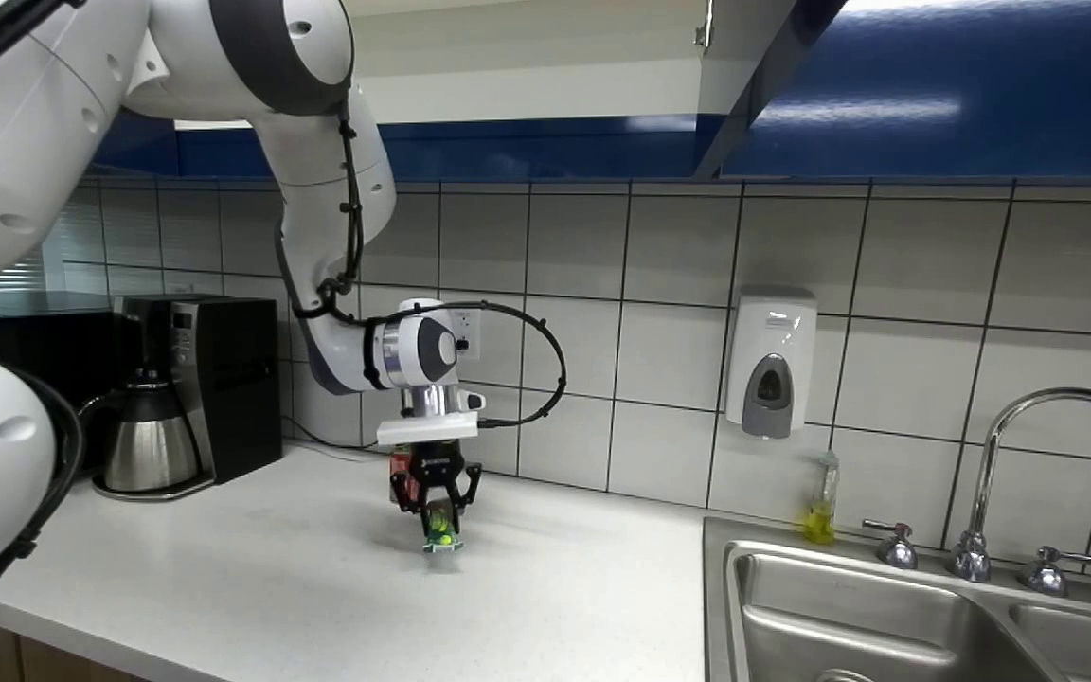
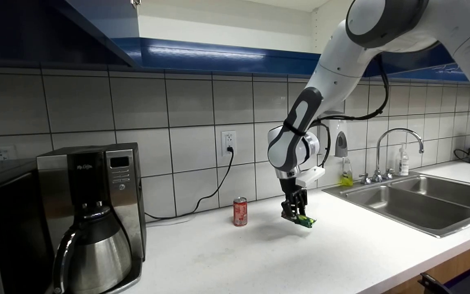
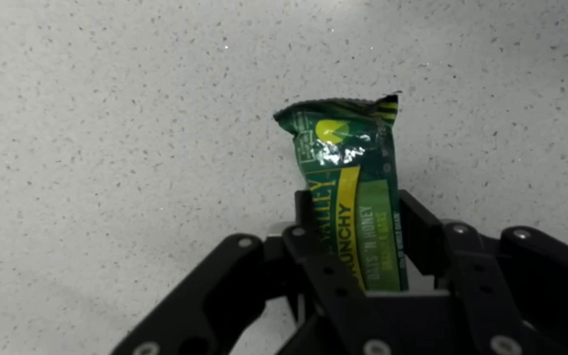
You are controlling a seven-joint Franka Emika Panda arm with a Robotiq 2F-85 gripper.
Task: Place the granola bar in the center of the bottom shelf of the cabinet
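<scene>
gripper (image 3: 355, 219) clamped on granola bar (image 3: 343, 143) by its long edges, over white counter (image 3: 116, 148); red can (image 2: 240, 212) stands near, cabinet (image 2: 218, 54) open above.

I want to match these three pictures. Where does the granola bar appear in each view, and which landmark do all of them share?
In an exterior view: the granola bar is slightly left of centre, in the lower part.
In an exterior view: granola bar right of centre, lower half, right of the red can.
Wrist view: granola bar just right of centre, large.
Shared landmark: the black pincer, gripping it in all three.
</scene>
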